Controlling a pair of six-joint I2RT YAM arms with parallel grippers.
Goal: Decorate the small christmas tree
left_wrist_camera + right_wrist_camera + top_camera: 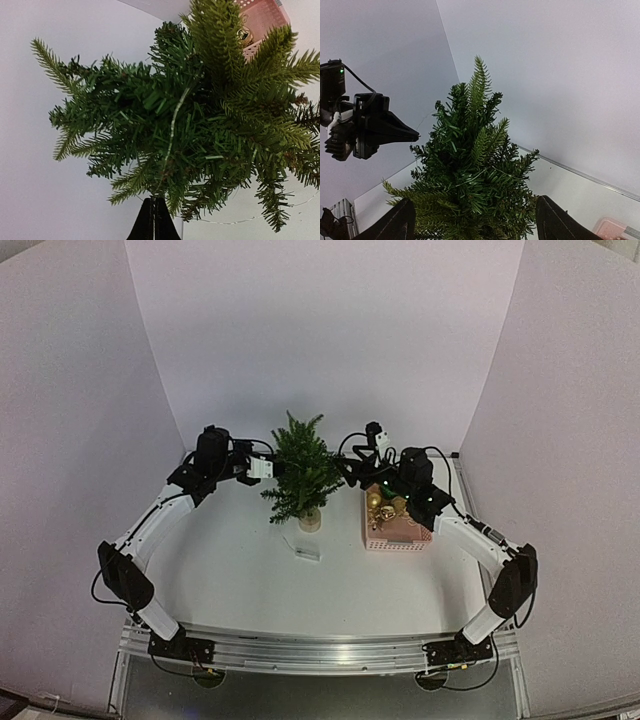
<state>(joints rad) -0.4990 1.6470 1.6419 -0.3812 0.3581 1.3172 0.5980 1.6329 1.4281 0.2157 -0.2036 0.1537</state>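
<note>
The small christmas tree (302,475) stands upright in a pale pot (310,520) at mid-table. My left gripper (268,468) is at the tree's left side, shut on a thin silvery wire string (172,130) that runs from its tips (153,220) up across the branches. The same string crosses the foliage (485,175) in the right wrist view. My right gripper (347,470) is at the tree's right side and open. Its fingers (395,225) stand wide apart with the tree (470,170) filling the space between them, touching nothing that I can see.
A pink basket (400,535) holding gold ornaments (380,505) sits right of the tree, under the right arm. A small white box (306,551) lies on the table in front of the pot. White walls enclose the back and sides.
</note>
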